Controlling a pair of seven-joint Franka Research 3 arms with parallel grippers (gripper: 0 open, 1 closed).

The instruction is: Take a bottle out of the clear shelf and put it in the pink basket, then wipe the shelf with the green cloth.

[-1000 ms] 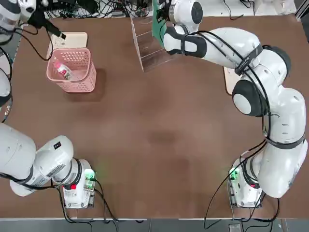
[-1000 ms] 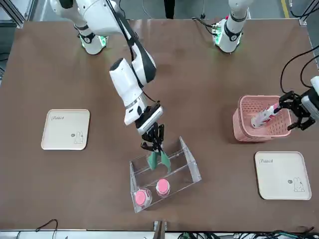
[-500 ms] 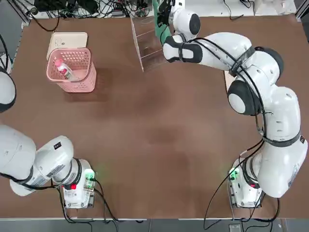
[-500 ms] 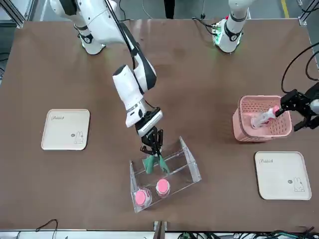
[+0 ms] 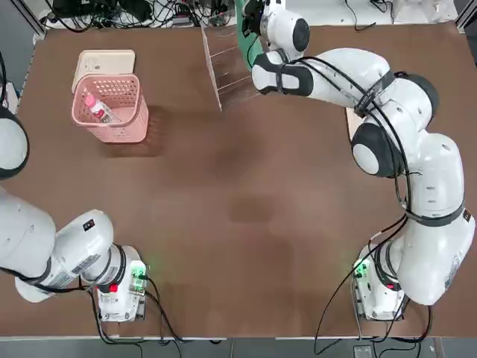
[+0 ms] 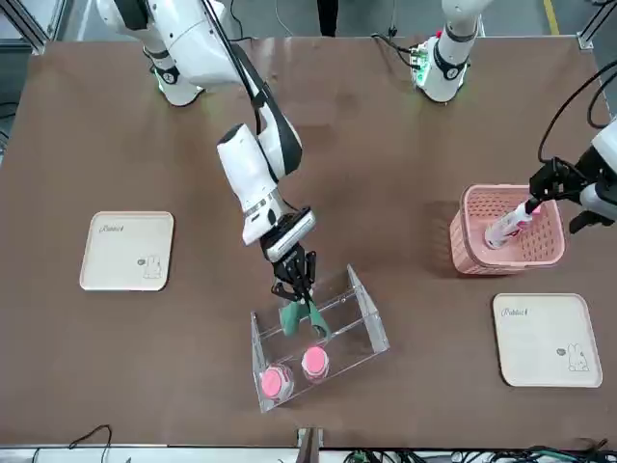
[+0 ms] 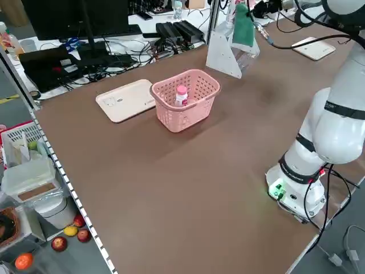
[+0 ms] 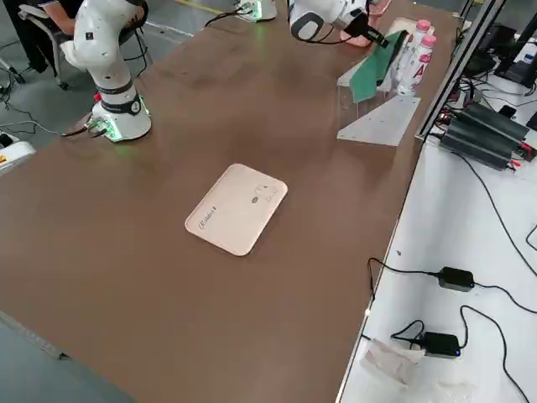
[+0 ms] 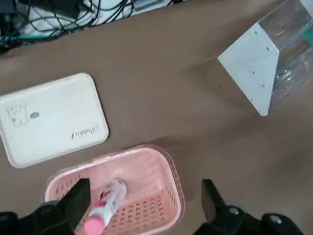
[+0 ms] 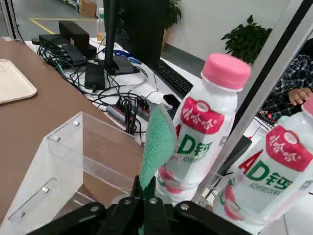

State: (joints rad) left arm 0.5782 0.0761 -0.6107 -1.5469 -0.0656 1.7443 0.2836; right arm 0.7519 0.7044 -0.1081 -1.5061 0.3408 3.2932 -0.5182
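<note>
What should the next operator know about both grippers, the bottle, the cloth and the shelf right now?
Right gripper: shut on the green cloth, held inside the clear shelf.
Left gripper: open, empty, above the pink basket.
Done: one bottle lies in the basket.
Two more bottles stand in the shelf.
Left: wipe the shelf with the cloth, then release it.

Broad brown matte table (image 5: 246,216) fills the work area. A white side bench (image 8: 470,277) adjoins 1 edge, carrying black power adapters (image 8: 445,277) and cables. Black monitors (image 7: 80,20), a black keyboard (image 10: 177,78) and tangled black cables (image 7: 142,48) line the same edge. Green potted plant (image 10: 247,41) stands against a pale wall (image 10: 215,19). Grey floor (image 8: 33,92) visible.
</note>
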